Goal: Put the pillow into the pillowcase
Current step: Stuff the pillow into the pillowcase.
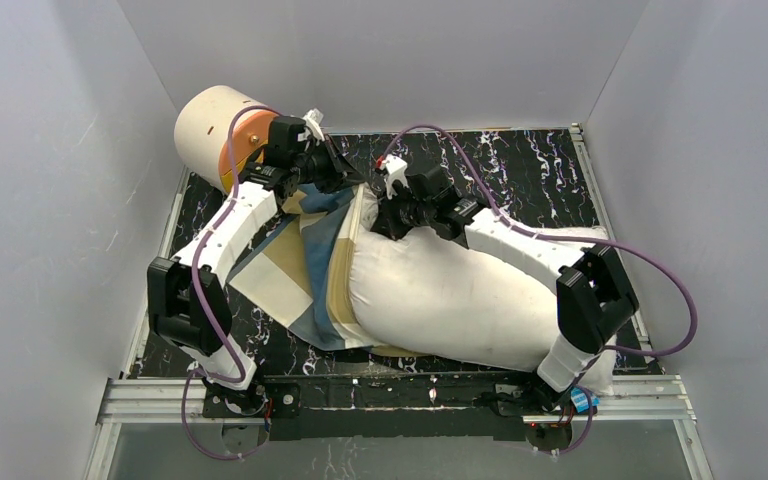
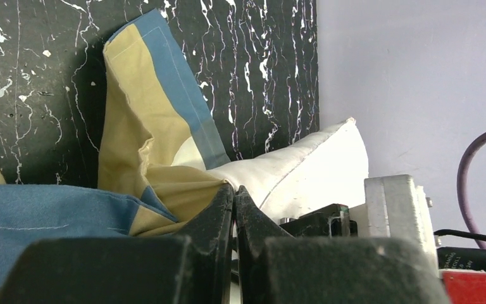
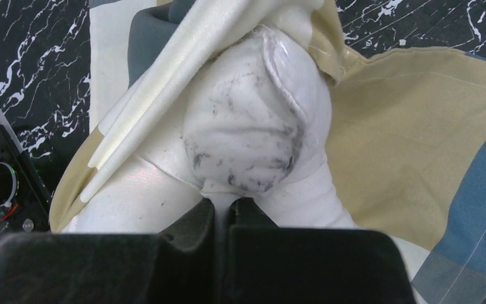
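The pillow [image 1: 450, 290] lay lengthwise across the black marbled table [image 1: 530, 170]. Only its left end was tucked into the mouth of the pillowcase [image 1: 295, 265], and most of it was bare. The rest of the case lay slack and flat beyond that end of the pillow.

The right gripper [image 3: 223, 204] was clamped shut on a fold of the pillow's own cloth, at the smudged corner just inside the mouth, where the cream hem draped over it. The left gripper [image 2: 235, 193] sat just past the pillow's far left corner. Its fingers were pressed tight together on what looked like a pinch of the tan-and-blue case, which rose in a loose peak from the tips.

From where I stood, the worry was the grips. The right one held only skin, so a push could bunch the stuffing at the mouth instead of feeding it in. The case was held at a single point, so its opening could sag shut, or the thin cloth could slip free and drag along with the pillow.
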